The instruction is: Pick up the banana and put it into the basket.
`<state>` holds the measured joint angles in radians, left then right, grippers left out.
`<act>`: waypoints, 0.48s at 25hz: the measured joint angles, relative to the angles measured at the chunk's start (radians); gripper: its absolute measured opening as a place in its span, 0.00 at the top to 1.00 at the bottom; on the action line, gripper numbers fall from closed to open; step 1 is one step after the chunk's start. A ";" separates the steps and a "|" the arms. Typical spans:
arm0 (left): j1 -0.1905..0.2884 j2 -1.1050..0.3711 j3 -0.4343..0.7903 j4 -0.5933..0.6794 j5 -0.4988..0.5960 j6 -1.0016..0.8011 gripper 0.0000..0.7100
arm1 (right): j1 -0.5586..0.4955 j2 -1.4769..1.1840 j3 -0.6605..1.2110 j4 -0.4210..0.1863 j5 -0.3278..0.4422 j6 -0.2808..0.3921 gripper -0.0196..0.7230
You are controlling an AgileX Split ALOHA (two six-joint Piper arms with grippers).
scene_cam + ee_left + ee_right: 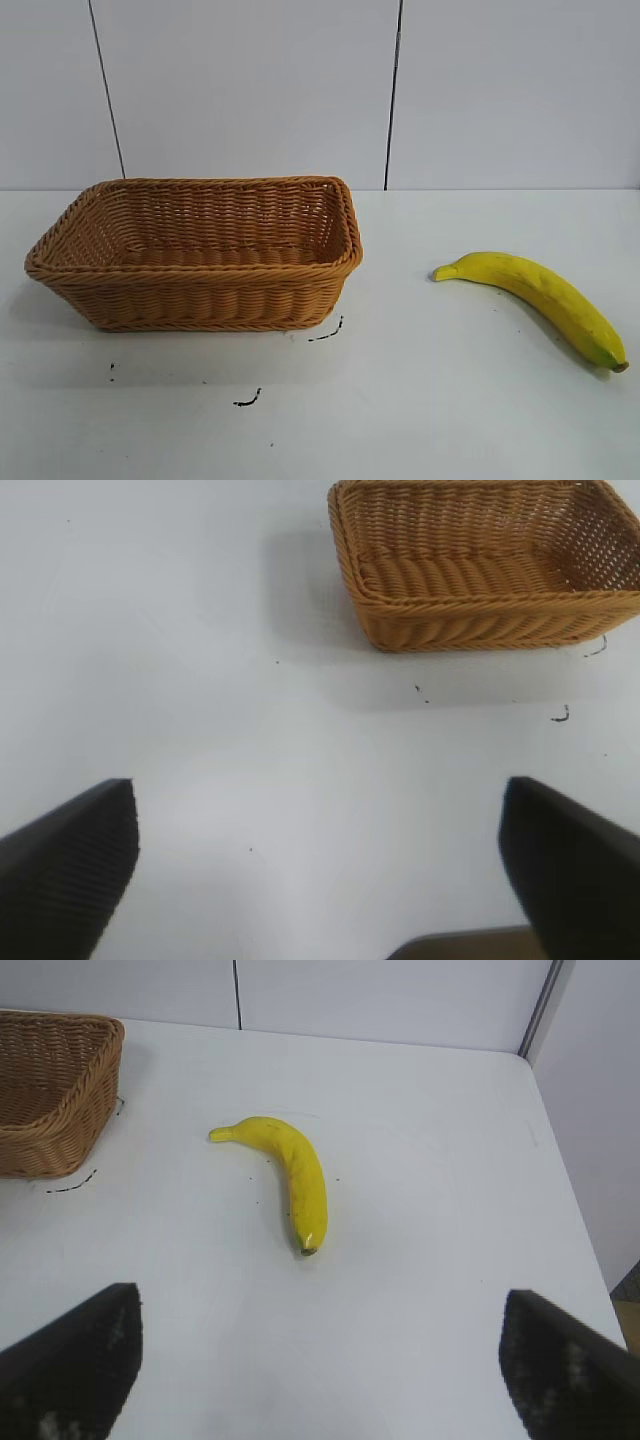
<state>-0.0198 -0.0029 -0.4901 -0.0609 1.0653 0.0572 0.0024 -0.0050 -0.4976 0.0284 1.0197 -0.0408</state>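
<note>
White panelled wall backs a plain white worktop (450,420) marked with a few small dark scuffs. On its left half sits the rectangular tan woven wicker basket (200,300), with nothing in it so far as I can see. Well apart to the right lies the long, gently curved yellow banana (540,295), flat on the worktop, its pointed end toward the basket and its dark-tipped end at the near right.

My right hand (320,1380) hovers back from the banana with its fingers spread wide, holding nothing; the fruit lies ahead of it, between the two finger lines. My left hand (320,880) hangs over bare worktop short of the basket, fingers likewise wide apart and holding nothing.

The job has not begun, so the reach comes first. I judge the right hand is the one to use. I should come down over the banana's thick middle, fingers straddling its width across the curve, and close gently so it neither rolls nor bruises.
</note>
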 joint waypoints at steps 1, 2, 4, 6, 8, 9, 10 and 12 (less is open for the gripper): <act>0.000 0.000 0.000 0.000 0.000 0.000 0.02 | 0.000 0.000 0.000 0.000 0.000 0.000 0.04; 0.000 0.000 0.000 0.000 0.000 0.000 0.02 | 0.000 0.000 0.000 0.000 0.000 0.000 0.04; 0.000 0.000 0.000 0.000 0.000 0.000 0.02 | 0.000 0.000 0.000 0.000 0.000 0.000 0.04; 0.000 0.000 0.000 0.000 0.000 0.000 0.02 | 0.000 0.000 0.000 0.000 0.000 0.000 0.04; 0.000 0.000 0.000 0.000 0.000 0.000 0.02 | 0.000 0.000 0.000 0.000 0.000 0.000 0.04; 0.000 0.000 0.000 0.000 0.000 0.000 0.02 | 0.000 0.000 0.000 0.000 -0.001 0.001 0.04; 0.000 0.000 0.000 0.000 0.000 0.000 0.02 | 0.000 0.000 0.000 -0.001 -0.002 0.006 0.04; 0.000 0.000 0.000 0.000 0.000 0.000 0.02 | 0.000 0.016 -0.010 -0.001 -0.001 0.023 0.04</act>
<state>-0.0198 -0.0029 -0.4901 -0.0609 1.0653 0.0572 0.0024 0.0114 -0.5081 0.0276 1.0185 -0.0177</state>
